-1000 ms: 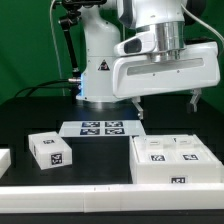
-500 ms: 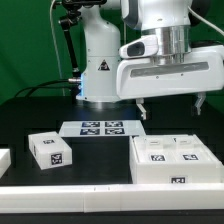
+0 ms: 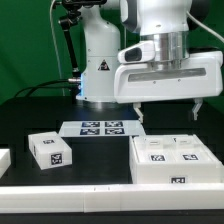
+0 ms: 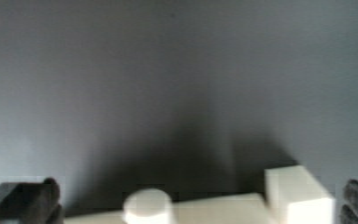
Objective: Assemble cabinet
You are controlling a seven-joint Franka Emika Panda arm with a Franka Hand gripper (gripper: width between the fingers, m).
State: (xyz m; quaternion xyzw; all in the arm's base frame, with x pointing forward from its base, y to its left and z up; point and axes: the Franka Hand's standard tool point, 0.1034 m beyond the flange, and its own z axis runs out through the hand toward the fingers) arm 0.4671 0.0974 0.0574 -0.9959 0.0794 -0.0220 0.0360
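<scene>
The cabinet (image 3: 170, 161) is a large white box with marker tags on its top and front, lying at the front of the exterior view's right. A small white block (image 3: 50, 150) with marker tags lies apart from it on the exterior view's left. My gripper (image 3: 169, 108) hangs above the cabinet's far side, open wide and empty, clear of everything. In the wrist view my gripper (image 4: 190, 205) shows only as dark fingertips (image 4: 19, 200) at the two edges. Blurred white cabinet parts (image 4: 300, 192) lie between and below them.
The marker board (image 3: 101, 128) lies flat in the middle, in front of the arm's base (image 3: 100, 70). A corner of another white piece (image 3: 3, 158) shows at the exterior view's far left. A white strip (image 3: 60, 205) runs along the table's front edge.
The gripper has shifted a little down, still open. The parts on the table have not moved.
</scene>
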